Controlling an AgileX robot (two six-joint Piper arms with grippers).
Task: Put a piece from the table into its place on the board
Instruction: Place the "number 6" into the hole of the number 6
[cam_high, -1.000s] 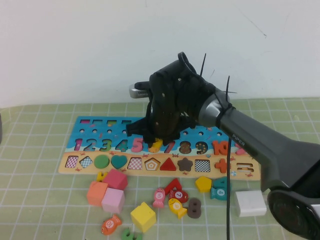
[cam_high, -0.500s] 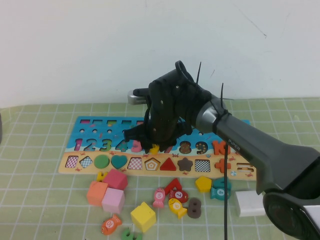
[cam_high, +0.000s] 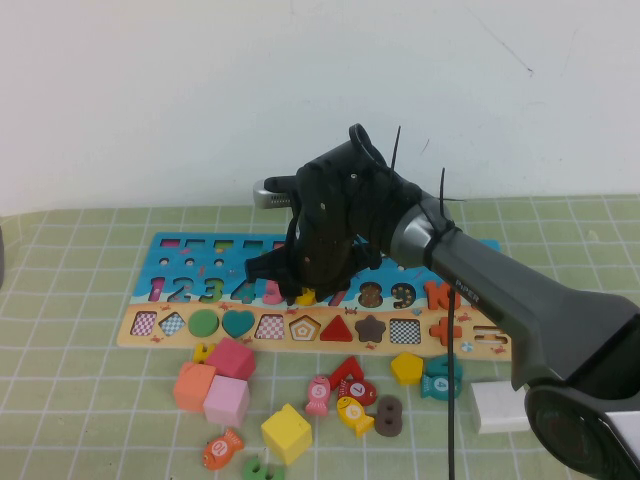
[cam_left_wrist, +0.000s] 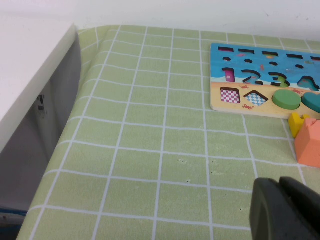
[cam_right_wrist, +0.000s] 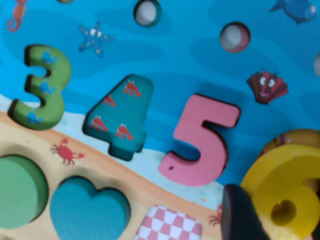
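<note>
Now lowered: yellow 6 held by right gripper over board.
Slot nearly reached vs 1 s ago; left gripper parked, fingers closed.

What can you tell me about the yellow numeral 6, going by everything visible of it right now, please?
The yellow 6 is a thick, flat, painted piece that looks wooden, with a small round hole in its loop. It sits just beside the pink 5 over the board, slightly tilted, apparently not fully seated. One dark finger of the right gripper touches its edge. The left gripper stays over the tablecloth, far from it.
</note>
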